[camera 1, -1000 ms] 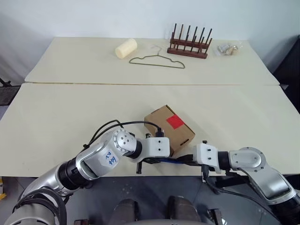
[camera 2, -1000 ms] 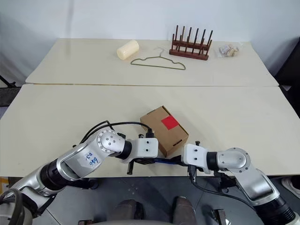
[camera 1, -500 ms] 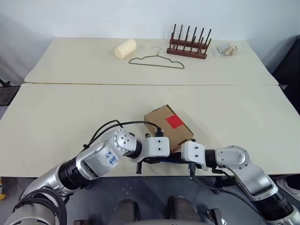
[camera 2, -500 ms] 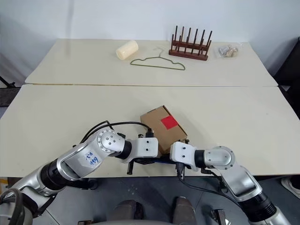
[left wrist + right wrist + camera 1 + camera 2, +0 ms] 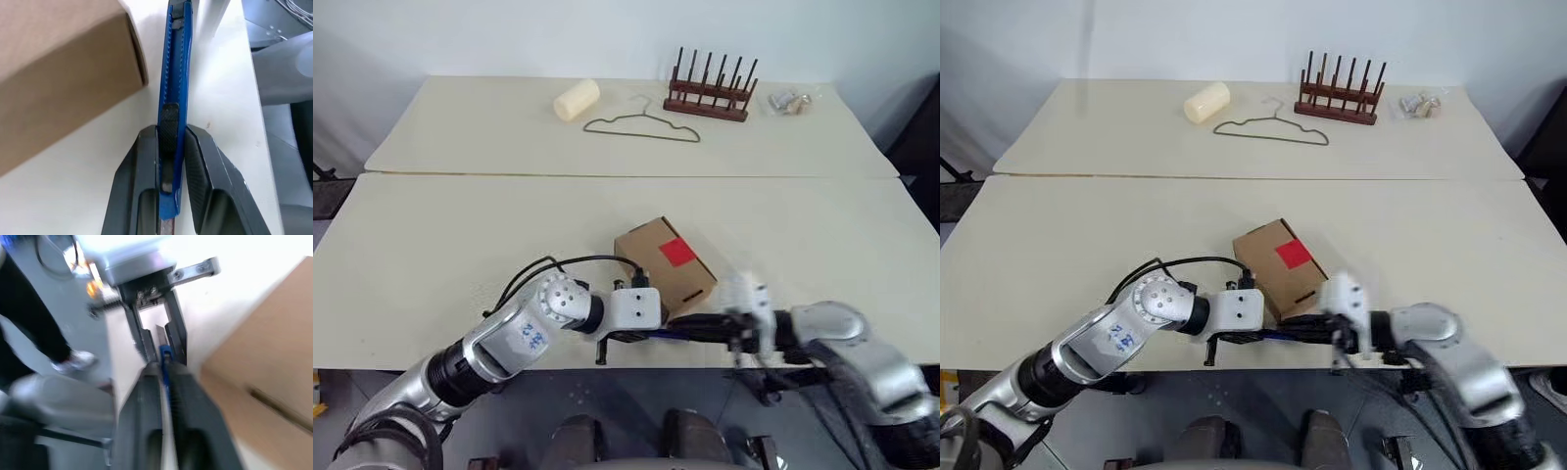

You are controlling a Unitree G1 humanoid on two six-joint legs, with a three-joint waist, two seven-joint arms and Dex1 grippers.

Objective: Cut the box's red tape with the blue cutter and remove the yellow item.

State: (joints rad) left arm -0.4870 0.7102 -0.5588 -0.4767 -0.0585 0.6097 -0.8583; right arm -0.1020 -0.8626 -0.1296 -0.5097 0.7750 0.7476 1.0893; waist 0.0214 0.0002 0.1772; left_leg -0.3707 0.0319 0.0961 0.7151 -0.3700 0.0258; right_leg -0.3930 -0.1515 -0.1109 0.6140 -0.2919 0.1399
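The left gripper [image 5: 166,161] still pinches the slim blue cutter [image 5: 173,73] at the tabletop [image 5: 460,235] edge beside the brown cardboard box [image 5: 651,259]. The right gripper [image 5: 164,382], fingers narrow around its far end, has lifted and rolled; the red tape [image 5: 677,253] remains uncut.

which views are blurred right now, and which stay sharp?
Left eye and right eye views: right pincer and its forearm smeared by motion; box and far table crisp. Right wrist view: blurred all over. Left wrist view: sharp on the blue cutter between the left pincer fingers.
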